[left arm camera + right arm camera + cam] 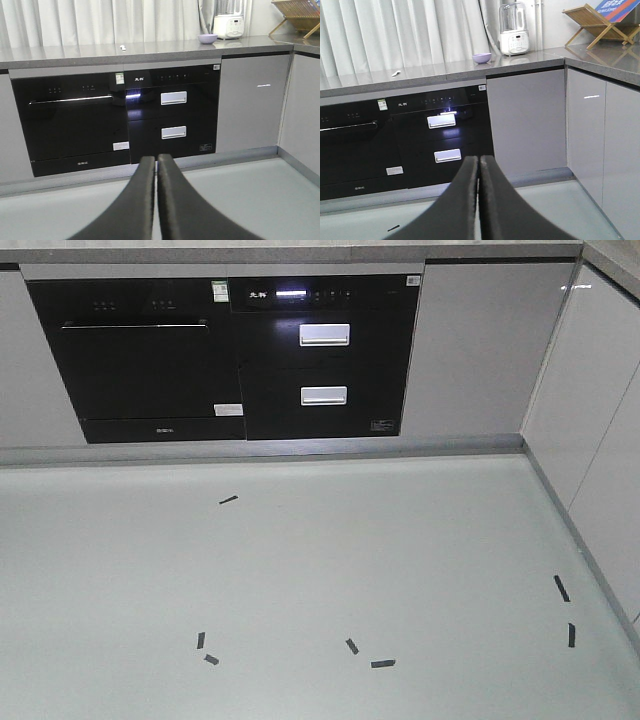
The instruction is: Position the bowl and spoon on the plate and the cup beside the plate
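Note:
A small lavender bowl [207, 38] sits on the grey countertop [75, 52] toward the right, also seen in the right wrist view as the bowl [481, 58]. Left of it on the same counter lies a pale spoon [122, 47], the spoon [396, 73] looking tiny from here. Plate and cup are out of view. My left gripper [156, 159] is shut with nothing in it, high over the floor and well short of the counter. My right gripper [479, 159] is likewise shut and empty. Neither gripper shows in the front view.
Black built-in appliances [230, 355] fill the cabinet front below the counter. A white blender [514, 30] and a wooden rack [597, 25] stand on the counter at the right. Grey cabinets [600, 440] run along the right side. Black tape marks [382, 663] dot the pale floor.

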Motion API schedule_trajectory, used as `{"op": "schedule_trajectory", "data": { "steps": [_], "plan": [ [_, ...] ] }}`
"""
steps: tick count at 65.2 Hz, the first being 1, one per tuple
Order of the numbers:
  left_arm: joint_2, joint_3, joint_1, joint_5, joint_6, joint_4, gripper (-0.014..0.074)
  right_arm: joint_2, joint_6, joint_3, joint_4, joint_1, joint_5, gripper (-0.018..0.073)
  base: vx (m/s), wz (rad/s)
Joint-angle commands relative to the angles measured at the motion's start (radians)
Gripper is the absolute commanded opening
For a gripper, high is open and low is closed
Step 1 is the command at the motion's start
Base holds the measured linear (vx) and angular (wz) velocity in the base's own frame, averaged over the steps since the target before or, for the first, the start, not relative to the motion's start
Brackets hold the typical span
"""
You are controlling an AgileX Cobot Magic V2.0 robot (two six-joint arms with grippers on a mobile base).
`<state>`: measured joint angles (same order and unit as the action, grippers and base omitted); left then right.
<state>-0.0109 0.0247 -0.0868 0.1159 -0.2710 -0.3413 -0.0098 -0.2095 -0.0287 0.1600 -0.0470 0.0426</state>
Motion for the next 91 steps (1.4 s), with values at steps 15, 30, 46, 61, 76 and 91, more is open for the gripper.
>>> {"op": "schedule_trajectory", "data": {
  "steps": [15,30,46,61,76,91],
  "plan": [
    [-0.017,0.025,0.001,-0.073,-0.002,-0.012,-0.0006,-0.011,0.009,-0.014,0.003,-0.004,-0.074,-0.0005,0.0,0.0],
    [-0.017,0.025,0.001,-0.073,-0.002,-0.012,-0.0006,-0.011,0.009,-0.014,0.003,-0.004,-0.074,-0.0005,0.0,0.0],
    [-0.017,0.025,0.001,-0.073,-0.002,-0.012,-0.0006,-0.011,0.009,-0.014,0.003,-0.004,-0.075,-0.0005,0.0,0.0],
    [-0.017,0.025,0.001,-0.073,-0.002,-0.012,-0.0006,-0.011,0.009,-0.014,0.003,-0.004,-0.075,-0.0005,0.0,0.0],
    [-0.017,0.025,0.001,-0.073,-0.002,-0.012,-0.0006,-0.011,0.009,-0.014,0.003,-0.004,-0.075,-0.0005,0.0,0.0],
    [-0.017,0.025,0.001,-0.073,-0.002,-0.012,-0.0006,-0.011,0.009,-0.014,0.003,-0.004,-0.075,-0.0005,0.0,0.0]
  ]
}}
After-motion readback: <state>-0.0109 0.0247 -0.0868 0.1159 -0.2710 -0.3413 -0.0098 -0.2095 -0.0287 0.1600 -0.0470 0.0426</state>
